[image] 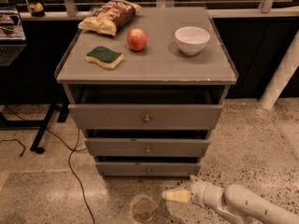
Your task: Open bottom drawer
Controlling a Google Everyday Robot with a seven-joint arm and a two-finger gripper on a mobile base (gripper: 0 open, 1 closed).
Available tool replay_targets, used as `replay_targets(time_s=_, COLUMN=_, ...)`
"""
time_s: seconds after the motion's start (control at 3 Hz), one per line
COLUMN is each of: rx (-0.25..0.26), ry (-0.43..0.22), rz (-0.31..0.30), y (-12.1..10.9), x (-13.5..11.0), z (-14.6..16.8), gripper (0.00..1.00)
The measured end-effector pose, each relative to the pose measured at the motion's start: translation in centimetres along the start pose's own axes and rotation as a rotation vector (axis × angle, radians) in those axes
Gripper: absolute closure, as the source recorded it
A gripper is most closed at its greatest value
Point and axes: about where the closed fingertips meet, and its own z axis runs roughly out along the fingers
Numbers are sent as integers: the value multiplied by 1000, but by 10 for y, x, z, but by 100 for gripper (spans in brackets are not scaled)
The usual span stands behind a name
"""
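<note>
The bottom drawer (147, 169) is the lowest and narrowest of three grey fronts of the cabinet, with a small round knob (148, 171) at its centre. It stands slightly ajar, like the two drawers above it. My gripper (172, 196) is low at the bottom right, on a white arm (238, 204) that comes in from the right. It points left, just above the floor, in front of and below the bottom drawer, right of its knob and apart from it.
On the cabinet top (154, 64) lie a chip bag (110, 16), a red apple (137, 39), a white bowl (192, 40) and a green-yellow sponge (104, 57). A black cable (70, 157) runs over the speckled floor at left. A round floor mark (144, 209) is beside the gripper.
</note>
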Motion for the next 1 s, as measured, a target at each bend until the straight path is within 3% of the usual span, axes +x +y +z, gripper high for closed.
replay_targets(time_s=0.67, rx=-43, ry=-44, rz=-13, y=0, x=8, z=19, gripper=0)
replay_targets(time_s=1.0, rx=-75, ry=-62, rz=-9, y=-13, x=15, z=41, gripper=0)
